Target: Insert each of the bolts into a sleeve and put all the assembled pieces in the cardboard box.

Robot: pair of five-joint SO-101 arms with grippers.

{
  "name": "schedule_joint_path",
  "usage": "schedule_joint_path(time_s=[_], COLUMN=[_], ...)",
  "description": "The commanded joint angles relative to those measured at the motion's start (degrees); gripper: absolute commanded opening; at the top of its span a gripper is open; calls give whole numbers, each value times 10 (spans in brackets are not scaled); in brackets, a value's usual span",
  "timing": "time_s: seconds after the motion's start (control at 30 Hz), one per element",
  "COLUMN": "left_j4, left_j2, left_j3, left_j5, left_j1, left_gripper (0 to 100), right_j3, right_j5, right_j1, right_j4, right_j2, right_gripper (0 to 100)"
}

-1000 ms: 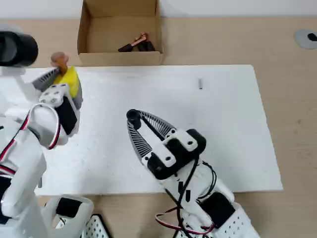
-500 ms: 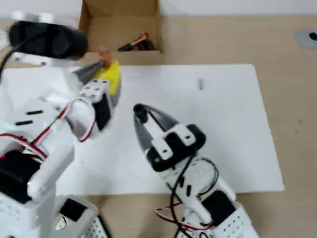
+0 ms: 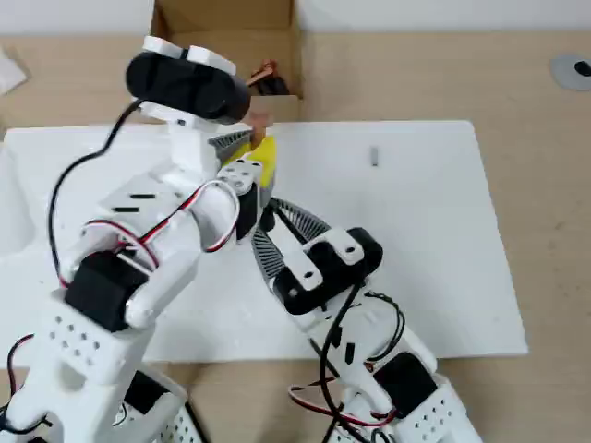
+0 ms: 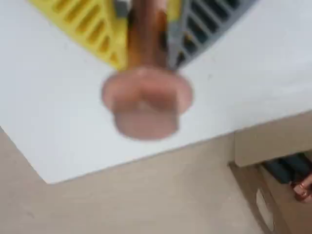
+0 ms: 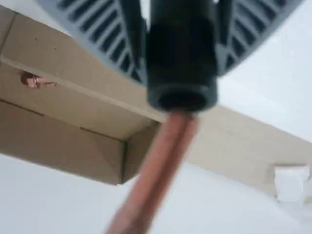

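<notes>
My left pincer (image 4: pixel 146 54) grips the bolt (image 4: pixel 146 104), its shaft at the mouth of the sleeve (image 5: pixel 181 46) clenched in my right pincer (image 5: pixel 180 70).

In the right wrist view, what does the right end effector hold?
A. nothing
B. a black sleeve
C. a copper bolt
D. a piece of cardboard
B: the right end effector is shut on the black sleeve, and the copper bolt only meets the sleeve's open end.

left tool (image 3: pixel 247 140) gripping, right tool (image 3: pixel 268 220) gripping, tips close
</notes>
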Motion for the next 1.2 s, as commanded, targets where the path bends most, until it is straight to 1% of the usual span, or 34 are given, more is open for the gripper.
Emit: schedule_joint_path(time_s=[0.0, 0.33, 0.43, 0.57, 0.77, 0.9, 1.0, 1.17], left_j4=[-28, -25, -32, -72, -151, -198, -228, -269], left_j2=[-25, -149, -171, -182, -182, -182, -185, -187], left_j3=[9, 70, 64, 69, 116, 180, 229, 268], left_j5=[-5, -1, 2, 56, 88, 84, 81, 47], left_j1=[-2, -11, -33, -69, -69, -47, -37, -32], left_gripper=[5, 5, 5, 5, 5, 5, 5, 5], right_j3=[-17, -15, -15, -15, -15, -16, -16, -16], right_j5=[-6, -6, -6, -6, -7, -33, -33, -33], right_j1=[3, 3, 2, 2, 2, 2, 2, 2], right_j4=[0, 1, 14, 25, 24, 24, 24, 24], right_j2=[1, 2, 2, 2, 2, 2, 2, 2], right_gripper=[9, 9, 9, 9, 9, 9, 9, 9])
